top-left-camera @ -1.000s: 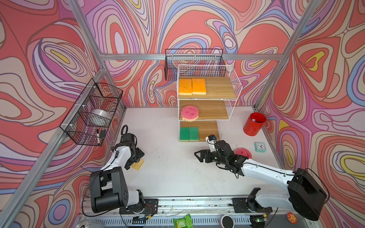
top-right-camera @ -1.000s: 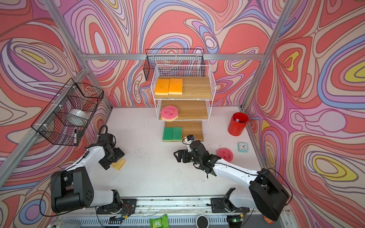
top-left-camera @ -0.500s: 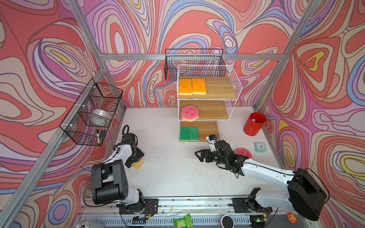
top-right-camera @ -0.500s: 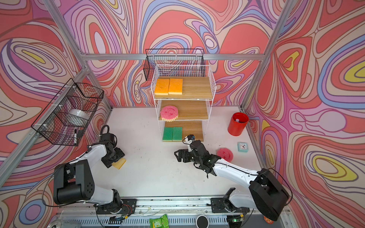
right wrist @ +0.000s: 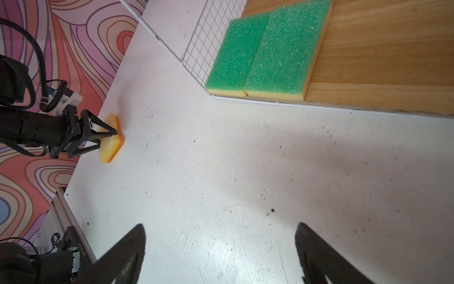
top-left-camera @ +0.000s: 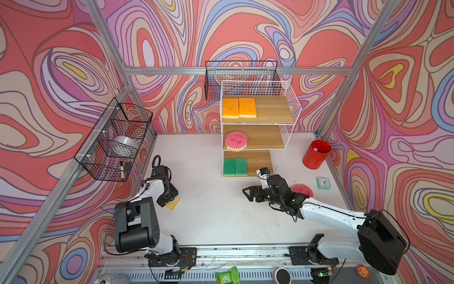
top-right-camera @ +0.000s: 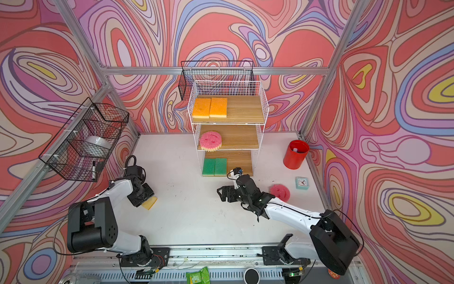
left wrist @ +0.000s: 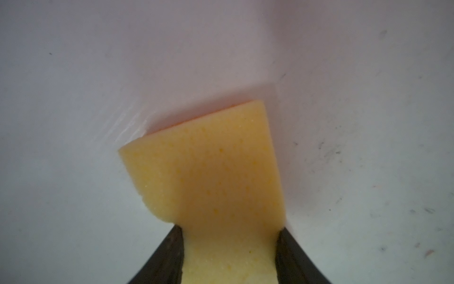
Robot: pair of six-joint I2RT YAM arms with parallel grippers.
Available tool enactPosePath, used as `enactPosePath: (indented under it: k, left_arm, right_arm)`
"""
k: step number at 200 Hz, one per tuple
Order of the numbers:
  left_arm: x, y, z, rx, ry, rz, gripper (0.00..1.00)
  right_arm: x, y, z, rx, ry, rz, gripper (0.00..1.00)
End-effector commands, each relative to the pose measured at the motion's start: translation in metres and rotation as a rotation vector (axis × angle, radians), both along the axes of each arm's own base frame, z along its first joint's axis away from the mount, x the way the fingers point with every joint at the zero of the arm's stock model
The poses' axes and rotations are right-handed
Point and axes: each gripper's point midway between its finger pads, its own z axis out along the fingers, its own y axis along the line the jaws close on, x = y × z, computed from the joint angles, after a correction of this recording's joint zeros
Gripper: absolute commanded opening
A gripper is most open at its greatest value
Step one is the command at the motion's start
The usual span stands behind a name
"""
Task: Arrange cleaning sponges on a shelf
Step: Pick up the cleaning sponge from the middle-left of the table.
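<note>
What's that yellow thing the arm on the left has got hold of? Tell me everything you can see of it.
The yellow sponge is a rectangular pad of porous yellow foam with a thin orange layer underneath. It sits near the left edge of the white table. The left end effector pinches one end of it, squeezing the foam narrower there.
</note>
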Motion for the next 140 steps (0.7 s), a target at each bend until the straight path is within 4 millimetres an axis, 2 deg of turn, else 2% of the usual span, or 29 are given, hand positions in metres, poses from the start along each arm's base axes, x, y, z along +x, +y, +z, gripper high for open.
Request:
enactPosePath:
  k: [1, 48, 74, 103, 127, 140]
  left_arm:
    - [0.007, -0.014, 0.017, -0.034, -0.041, -0.05, 0.55]
    - [0.017, -0.039, 0.06, -0.099, -0.174, -0.141, 0.54]
    - [0.019, -0.063, 0.08, -0.172, -0.259, -0.205, 0.54]
    - [0.021, -0.099, 0.095, -0.29, -0.358, -0.281, 0.54]
    - [0.022, -0.126, 0.103, -0.363, -0.415, -0.333, 0.54]
    - [0.023, -0.138, 0.106, -0.373, -0.43, -0.365, 0.54]
  right_arm:
    - [0.001, -0.005, -0.001, -0.011, -0.004, -0.011, 0.98]
    - [0.0, 0.007, 0.019, 0.059, -0.004, 0.04, 0.98]
    - [-0.004, 0.019, 0.034, 0.14, 0.01, 0.105, 0.98]
    - [-0.009, 0.033, 0.051, 0.234, 0.027, 0.164, 0.98]
    - [-0.016, 0.046, 0.064, 0.334, 0.041, 0.226, 0.85]
    - [-0.02, 0.055, 0.073, 0.378, 0.047, 0.275, 0.74]
